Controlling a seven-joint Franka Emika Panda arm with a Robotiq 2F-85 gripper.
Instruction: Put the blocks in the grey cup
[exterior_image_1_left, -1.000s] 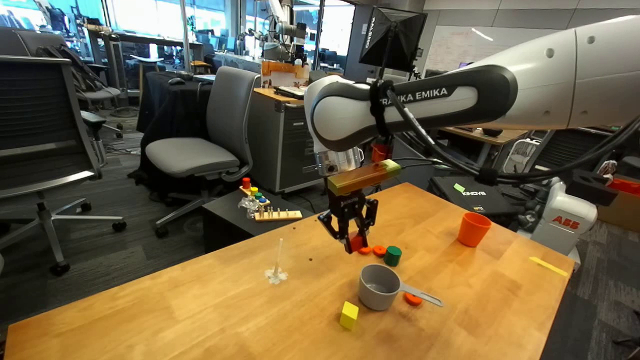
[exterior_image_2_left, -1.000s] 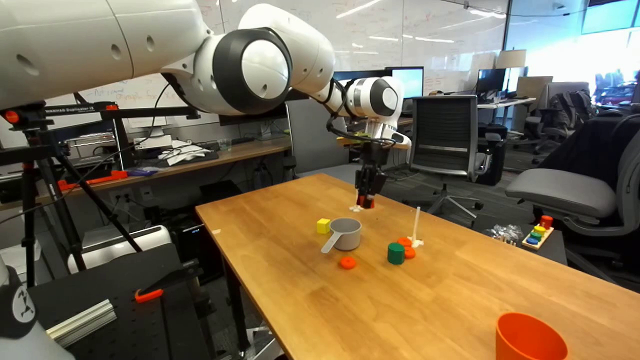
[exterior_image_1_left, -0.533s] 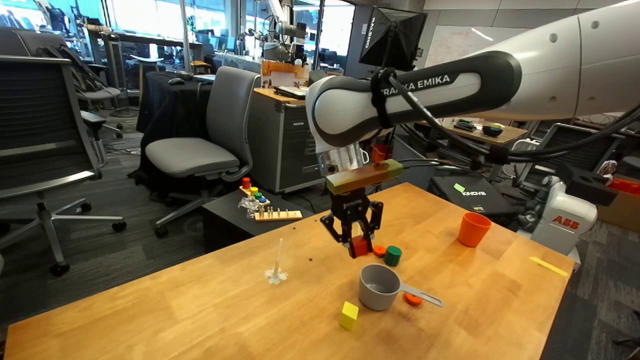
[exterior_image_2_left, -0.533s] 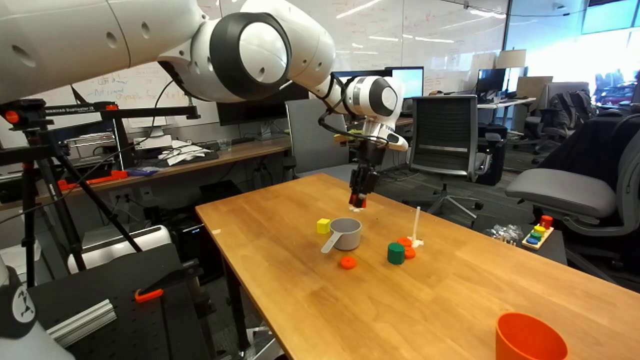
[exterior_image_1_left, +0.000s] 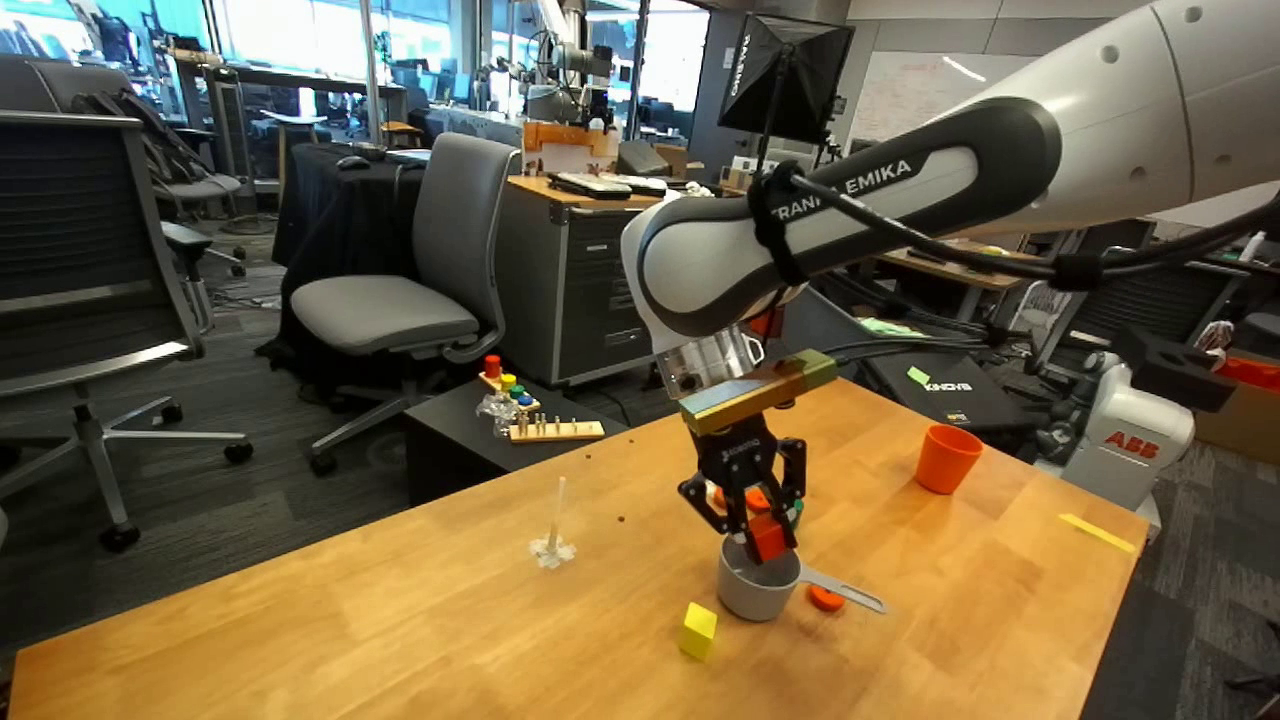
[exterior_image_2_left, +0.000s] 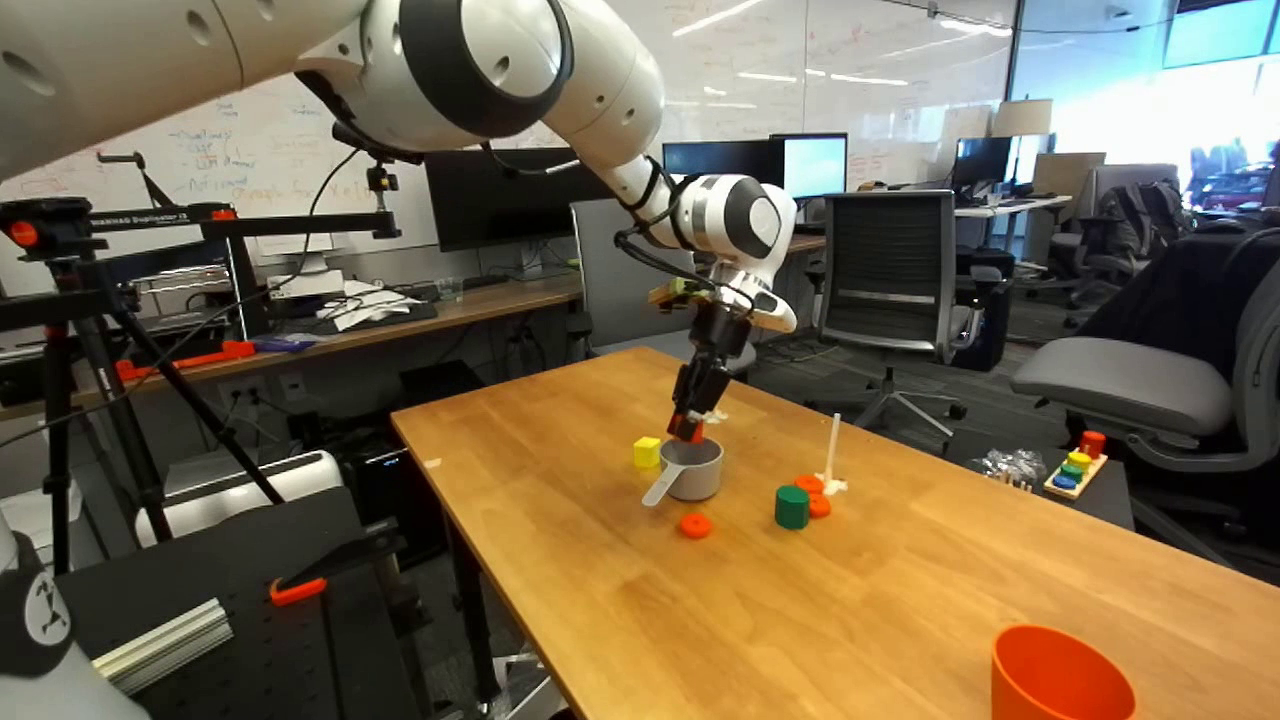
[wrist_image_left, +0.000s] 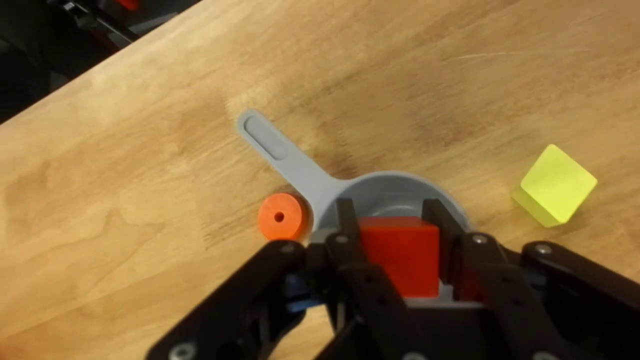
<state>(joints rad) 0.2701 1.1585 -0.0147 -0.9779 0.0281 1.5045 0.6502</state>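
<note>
My gripper (exterior_image_1_left: 771, 546) is shut on the red block (wrist_image_left: 407, 260), which sits between both fingers in the wrist view. It holds the block just above the mouth of the grey cup (exterior_image_1_left: 755, 598), with the block over the opening. The cup stands upright on the table, its handle (wrist_image_left: 290, 160) sticking out to one side. The yellow block (wrist_image_left: 557, 185) lies on the table close to the cup; it also shows in both exterior views (exterior_image_1_left: 698, 632) (exterior_image_2_left: 647, 453). The green block (exterior_image_2_left: 792, 508) stands farther off and is mostly hidden behind the gripper in an exterior view (exterior_image_1_left: 797, 512).
An orange disc (wrist_image_left: 281, 216) lies beside the cup under its handle. Two more orange discs (exterior_image_2_left: 818, 505) lie by the green block. An orange cup (exterior_image_1_left: 948, 460) stands farther away on the table. A thin upright white stick (exterior_image_1_left: 558, 520) is fixed to the tabletop.
My gripper has moved with the red block toward the grey cup, from beyond the cup to just above its mouth. The cup and other blocks have not moved.
</note>
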